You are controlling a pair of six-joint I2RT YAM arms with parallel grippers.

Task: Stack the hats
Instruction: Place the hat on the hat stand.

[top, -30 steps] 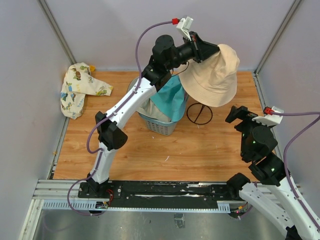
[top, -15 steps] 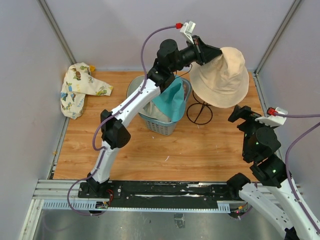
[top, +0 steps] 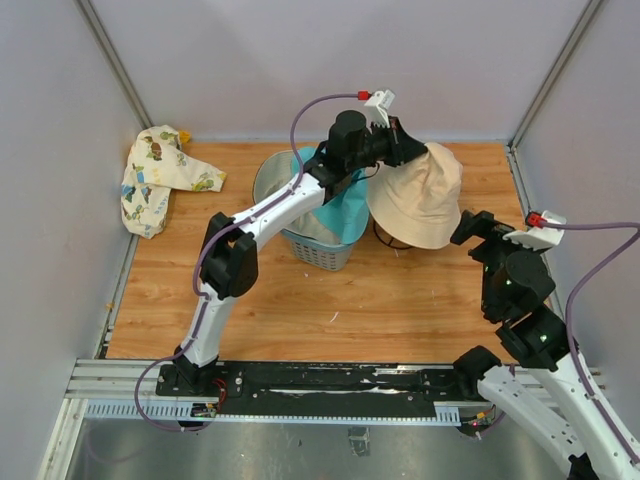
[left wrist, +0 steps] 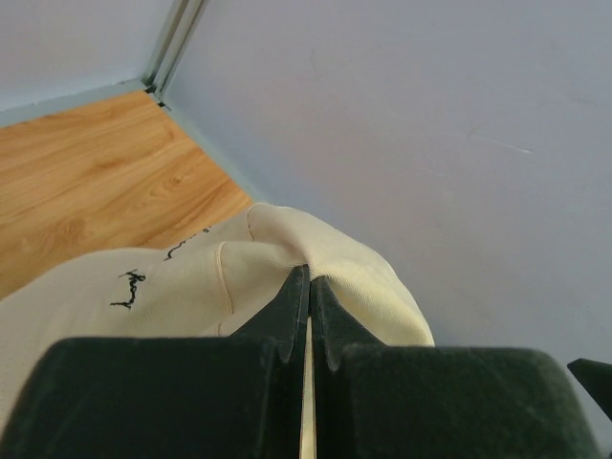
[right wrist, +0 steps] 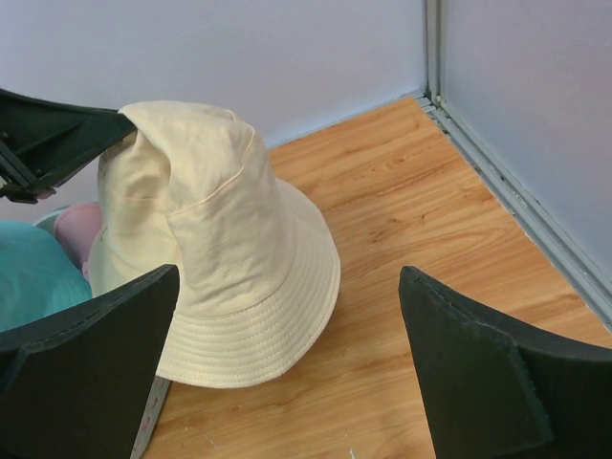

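Note:
My left gripper (top: pixel 408 150) is shut on the crown of the beige hat (top: pixel 420 200), pinching a fold of fabric between its fingertips (left wrist: pixel 309 277). The hat (left wrist: pixel 191 287) hangs brim down and rests over a black wire stand right of the basket; its brim is well above the wood floor (right wrist: pixel 220 249). A teal hat (top: pixel 340 205) drapes over the basket's rim, and a pink hat (right wrist: pixel 76 229) shows behind it. My right gripper (top: pixel 478 232) is open and empty, just right of the beige hat, with its jaws wide apart just short of the brim's near edge (right wrist: pixel 287 287).
A blue-grey mesh basket (top: pixel 315 250) stands at the middle back with more fabric inside. A cream cartoon-print cloth (top: pixel 160 180) lies at the back left. The stand's black wire ring (top: pixel 385 240) peeks out under the beige hat. Walls enclose the table on three sides.
My left gripper has brought the beige hat down and a little left, from high near the back wall onto the wire stand. My right gripper has barely moved.

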